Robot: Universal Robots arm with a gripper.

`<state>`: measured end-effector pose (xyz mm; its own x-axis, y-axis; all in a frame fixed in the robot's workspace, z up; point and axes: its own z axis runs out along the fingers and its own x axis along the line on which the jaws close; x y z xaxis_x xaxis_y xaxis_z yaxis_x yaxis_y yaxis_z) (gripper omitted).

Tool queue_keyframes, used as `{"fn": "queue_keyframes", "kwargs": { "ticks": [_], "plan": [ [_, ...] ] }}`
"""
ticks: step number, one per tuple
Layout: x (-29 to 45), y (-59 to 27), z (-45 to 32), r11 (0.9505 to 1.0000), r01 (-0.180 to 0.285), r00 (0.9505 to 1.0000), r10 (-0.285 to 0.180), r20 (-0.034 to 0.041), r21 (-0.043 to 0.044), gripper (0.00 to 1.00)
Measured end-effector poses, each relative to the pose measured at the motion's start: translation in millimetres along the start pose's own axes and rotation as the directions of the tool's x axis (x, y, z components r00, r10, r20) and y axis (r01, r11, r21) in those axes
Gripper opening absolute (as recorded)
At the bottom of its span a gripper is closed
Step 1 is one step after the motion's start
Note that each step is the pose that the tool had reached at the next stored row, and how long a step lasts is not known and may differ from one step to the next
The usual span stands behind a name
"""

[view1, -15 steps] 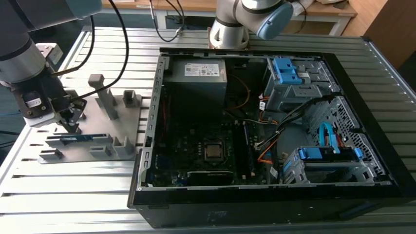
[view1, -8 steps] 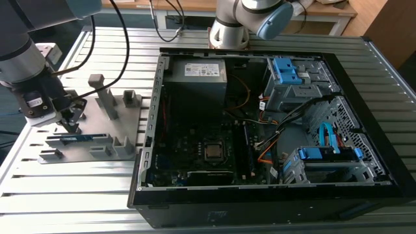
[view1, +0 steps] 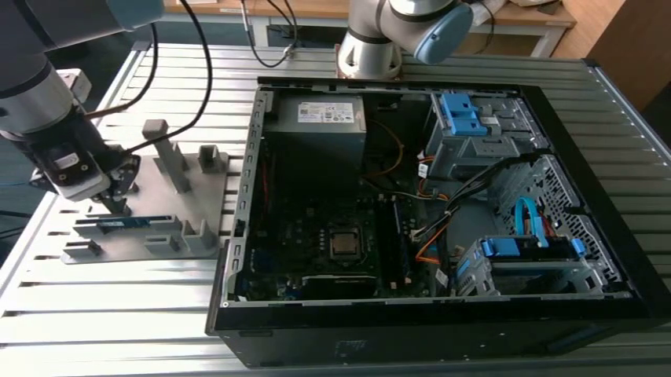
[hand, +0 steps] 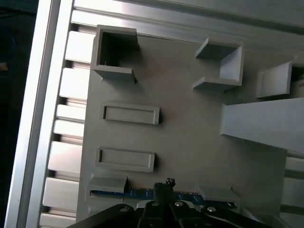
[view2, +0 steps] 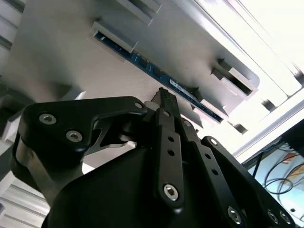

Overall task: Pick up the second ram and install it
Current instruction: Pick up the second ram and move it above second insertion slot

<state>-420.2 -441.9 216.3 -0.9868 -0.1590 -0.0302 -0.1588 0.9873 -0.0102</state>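
The second ram point(view1: 124, 223) is a thin stick with a blue strip. It stands on edge in the slots of the grey fixture point(view1: 157, 177), at the exterior view's left. My gripper point(view1: 111, 207) hangs just above the stick's middle, fingertips pointing down at it. In the second wrist view the dark fingers point(view2: 164, 102) come together to a point close over the ram point(view2: 142, 61). The first wrist view shows the fingertips point(hand: 164, 184) right at the ram's point(hand: 142, 193) upper edge. The fingers look shut with nothing between them. The ram rests in the fixture, not held.
An open computer case point(view1: 247, 196) lies to the fixture's right in the exterior view, with the motherboard point(view1: 335, 236), cables and blue drive bays inside. Upright posts point(view1: 168, 153) rise from the fixture behind the gripper. A second robot arm point(view1: 404, 31) stands at the back.
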Motion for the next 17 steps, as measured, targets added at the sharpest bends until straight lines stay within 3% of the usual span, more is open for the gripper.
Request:
{"fn": "queue_keyframes", "kwargs": {
  "ticks": [4,8,13,17],
  "plan": [
    [0.0,0.0,0.0,0.9977,0.067,0.9977,-0.067,0.0007,-0.0020,0.10],
    [0.0,0.0,0.0,0.9913,0.131,0.9913,-0.131,0.0016,-0.0039,0.10],
    [0.0,0.0,0.0,0.9789,0.204,0.9789,-0.204,0.0027,-0.0060,0.10],
    [0.0,0.0,0.0,0.9654,0.261,0.9654,-0.261,0.0037,-0.0075,0.10]
  ]
}}
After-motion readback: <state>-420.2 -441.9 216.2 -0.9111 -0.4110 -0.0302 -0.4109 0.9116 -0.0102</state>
